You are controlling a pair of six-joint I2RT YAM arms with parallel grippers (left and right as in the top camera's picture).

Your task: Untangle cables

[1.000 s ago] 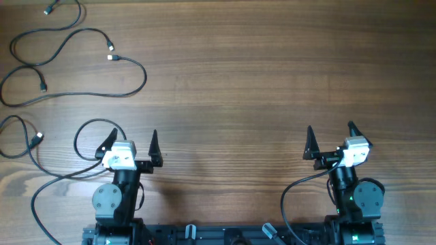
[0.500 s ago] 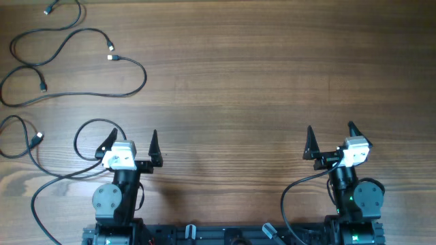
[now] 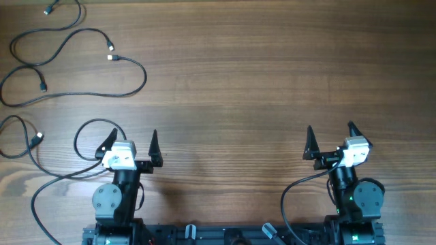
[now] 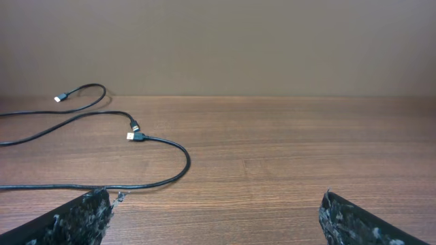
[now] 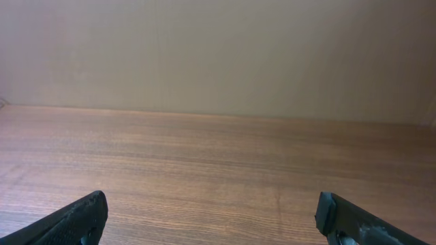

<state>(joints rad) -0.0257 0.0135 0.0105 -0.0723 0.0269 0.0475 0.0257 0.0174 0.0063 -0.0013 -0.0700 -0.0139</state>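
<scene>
- The thin black flexible cables (image 3: 139,71) lie as loose wavy strands on the far left of the brown wood-grain table (image 3: 259,75), one of them running under the left gripper. Only the overhead view shows their whole spread, which runs off the picture's left edge.
- From above, a silver-tipped plug (image 3: 111,58) lies just beside a dark plug, a small plug (image 3: 43,87) sits inside a loop, and another end (image 3: 39,137) lies nearer the left arm.
- The left wrist view sees the same cables (image 4: 182,163) low and side-on. One strand makes a wide bend, two plug ends (image 4: 134,131) lie nearly tip to tip, and a silver tip (image 4: 59,99) lies further back. The strands further left are cut off.
- The left gripper (image 3: 134,134) has its jaws spread wide with nothing between them. In its wrist view (image 4: 215,197) the speckled black fingers (image 4: 78,218) frame bare wood.
- In that wrist view a strand seems to pass right by a fingertip, but the overhead view shows the two clearly apart.
- The right gripper (image 3: 330,127) is likewise spread wide and empty. Its wrist view (image 5: 211,201) takes in black fingers (image 5: 71,221), wood and a plain beige wall (image 5: 218,47).
- Only the overhead view shows the thicker black wire (image 3: 75,143) looping beside the left arm.
</scene>
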